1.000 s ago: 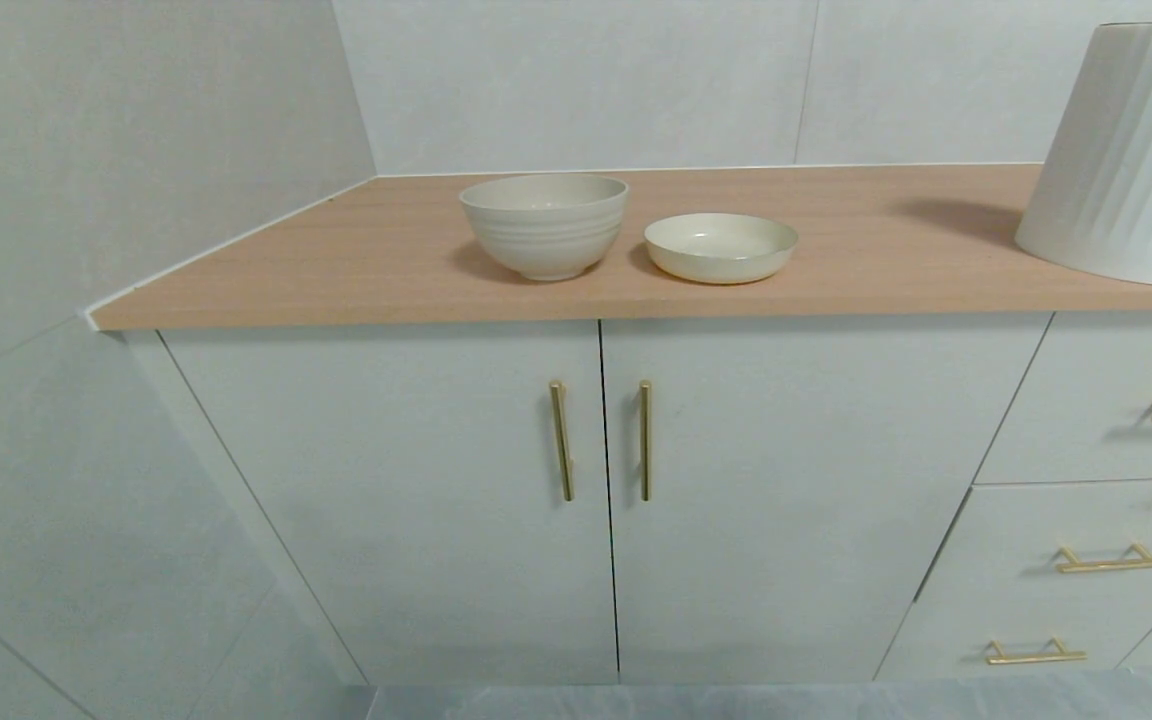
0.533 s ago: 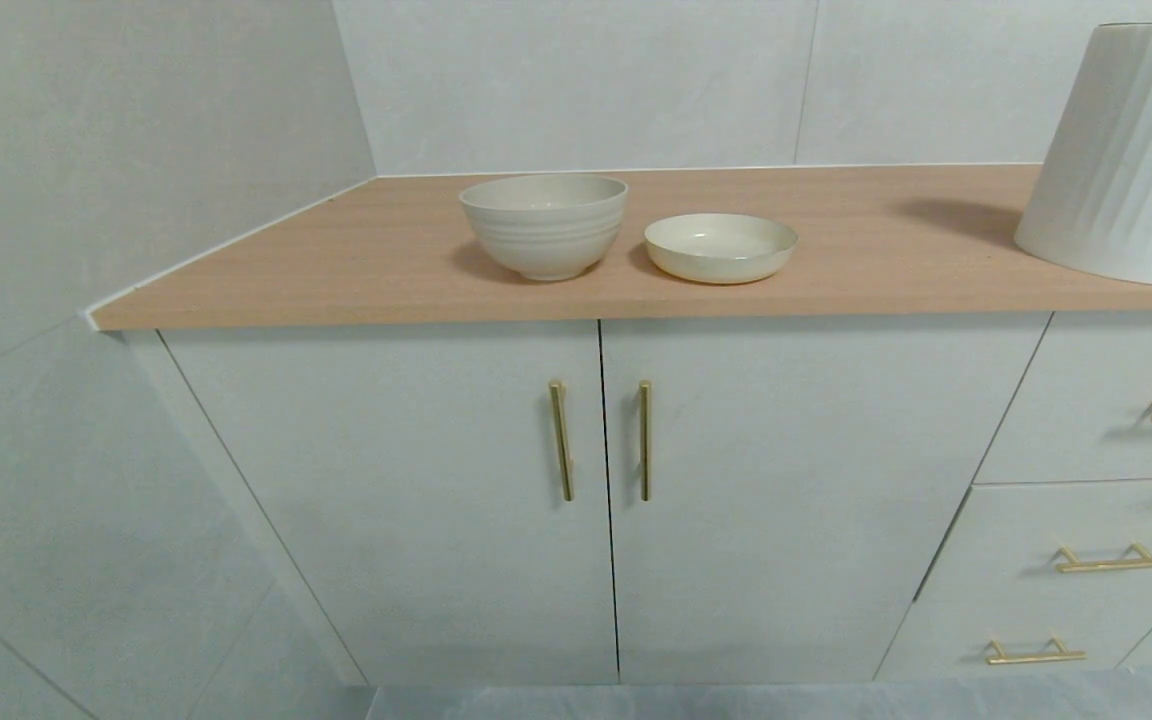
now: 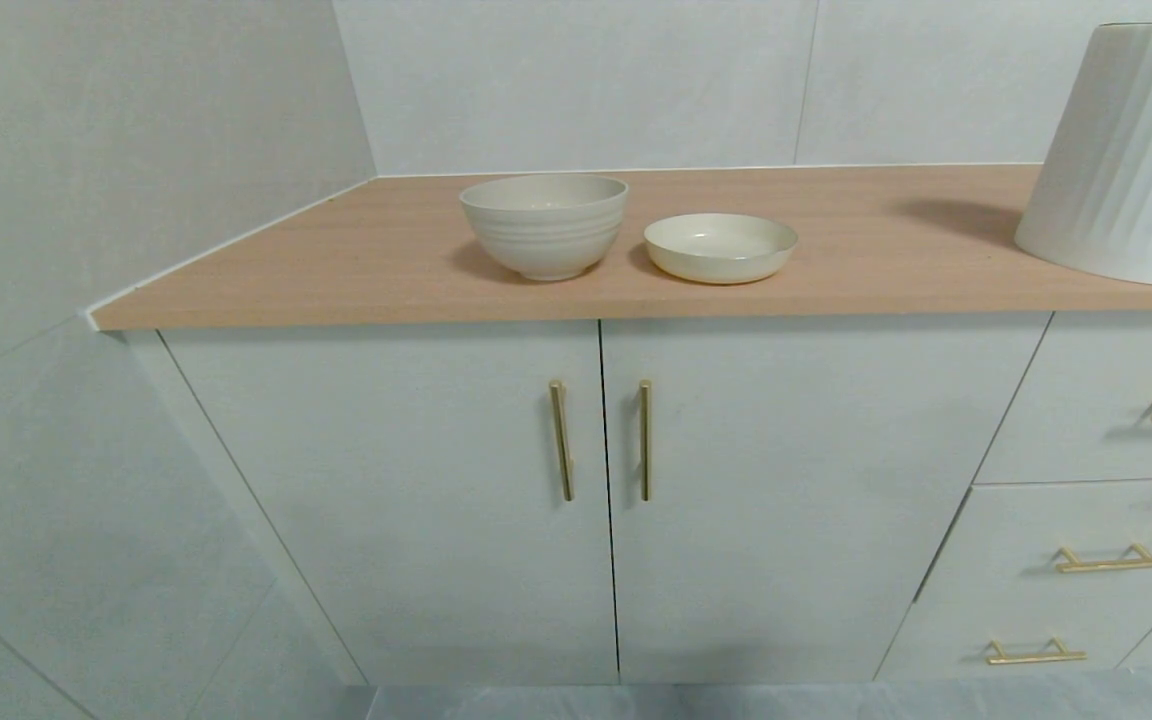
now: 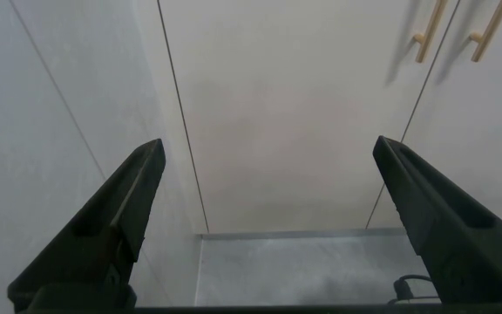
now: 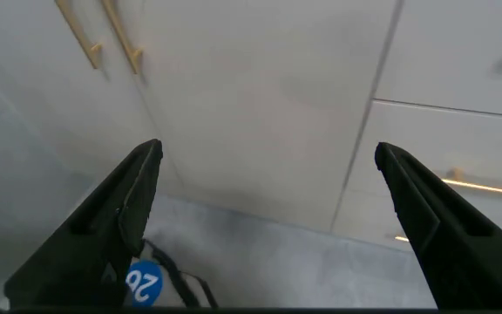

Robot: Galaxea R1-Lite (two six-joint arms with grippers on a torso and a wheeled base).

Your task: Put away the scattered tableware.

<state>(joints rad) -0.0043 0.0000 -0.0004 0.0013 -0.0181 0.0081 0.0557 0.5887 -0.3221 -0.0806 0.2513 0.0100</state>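
Head view: bowl (image 3: 543, 225), dish (image 3: 721, 246) on worktop (image 3: 336, 270), none stowed, doors (image 3: 416, 480) shut. My left hand (image 4: 267, 148), right hand (image 5: 268, 148): spread wide, empty.

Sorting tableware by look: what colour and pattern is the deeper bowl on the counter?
Pale beige bowl with horizontal ridges; clearest in the head view.
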